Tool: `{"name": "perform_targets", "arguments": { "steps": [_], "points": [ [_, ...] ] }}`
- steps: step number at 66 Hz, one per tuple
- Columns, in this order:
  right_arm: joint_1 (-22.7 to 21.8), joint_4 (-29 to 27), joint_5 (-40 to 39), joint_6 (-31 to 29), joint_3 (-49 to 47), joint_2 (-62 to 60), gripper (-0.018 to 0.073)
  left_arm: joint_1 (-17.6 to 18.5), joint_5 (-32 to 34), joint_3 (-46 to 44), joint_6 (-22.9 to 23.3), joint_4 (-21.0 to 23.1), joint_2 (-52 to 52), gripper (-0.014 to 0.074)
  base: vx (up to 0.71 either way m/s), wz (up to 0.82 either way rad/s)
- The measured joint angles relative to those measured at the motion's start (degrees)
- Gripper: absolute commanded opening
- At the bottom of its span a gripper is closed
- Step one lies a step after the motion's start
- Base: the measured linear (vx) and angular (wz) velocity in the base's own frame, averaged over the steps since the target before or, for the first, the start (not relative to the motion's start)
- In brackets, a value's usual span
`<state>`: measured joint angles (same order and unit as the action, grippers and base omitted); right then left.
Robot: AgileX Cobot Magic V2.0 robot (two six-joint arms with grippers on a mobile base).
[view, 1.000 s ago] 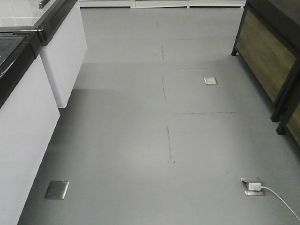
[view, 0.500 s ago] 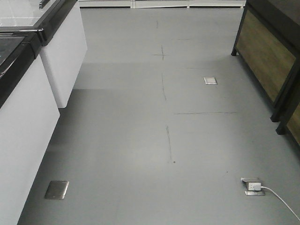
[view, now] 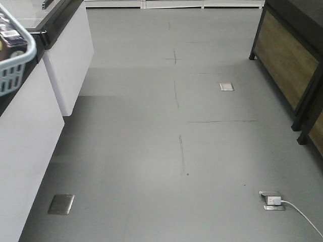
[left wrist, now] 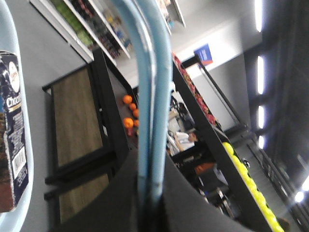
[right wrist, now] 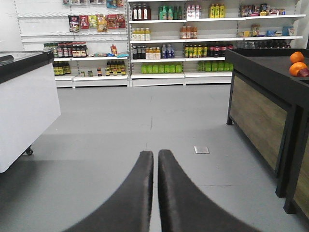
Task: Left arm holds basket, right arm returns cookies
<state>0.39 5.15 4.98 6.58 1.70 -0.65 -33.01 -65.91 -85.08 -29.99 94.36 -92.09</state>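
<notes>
The light blue basket point(view: 14, 60) shows at the far left edge of the front view, with dark boxes inside. In the left wrist view my left gripper point(left wrist: 150, 191) is shut on the basket's two thin blue handles point(left wrist: 147, 96), which run up between its black fingers. The dark navy cookies box point(left wrist: 13, 135) lies inside the basket rim at the left edge of that view, barcode side showing. My right gripper point(right wrist: 157, 154) is shut and empty, pointing over the grey floor toward far shelves.
White counters with black tops point(view: 30, 126) line the left. A black and wood display stand point(view: 290, 65) with oranges point(right wrist: 297, 63) stands at the right. Stocked shelves point(right wrist: 164, 43) are at the back. Floor sockets point(view: 271, 200) with a white cable lie at the lower right.
The basket has come into the front view at the upper left edge; it was not visible before. The floor and furniture look unchanged.
</notes>
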Motion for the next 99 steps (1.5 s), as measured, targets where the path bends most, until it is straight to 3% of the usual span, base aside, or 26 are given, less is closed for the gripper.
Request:
{"name": "perform_targets", "arguments": {
  "steps": [23,33,57,74,99],
  "points": [
    [0.0,0.0,0.0,0.0,0.0,0.0,-0.001,19.7,1.4,23.8,-12.6,-0.3,4.5,-0.0003,0.0,0.0],
    [0.0,0.0,0.0,0.0,0.0,0.0,-0.001,29.2,1.7,30.1,-17.5,-0.8,4.5,-0.0003,0.0,0.0],
    [0.0,0.0,0.0,0.0,0.0,0.0,-0.001,44.9,3.4,37.8,-21.3,-0.2,4.5,-0.0003,0.0,0.0],
    [0.0,0.0,0.0,0.0,0.0,0.0,-0.001,48.9,7.3,40.8,-23.2,0.1,4.6,-0.0003,0.0,0.0],
    [0.0,0.0,0.0,0.0,0.0,0.0,-0.001,49.1,5.3,40.8,-23.4,0.3,5.0,-0.0003,0.0,0.0]
  ]
}}
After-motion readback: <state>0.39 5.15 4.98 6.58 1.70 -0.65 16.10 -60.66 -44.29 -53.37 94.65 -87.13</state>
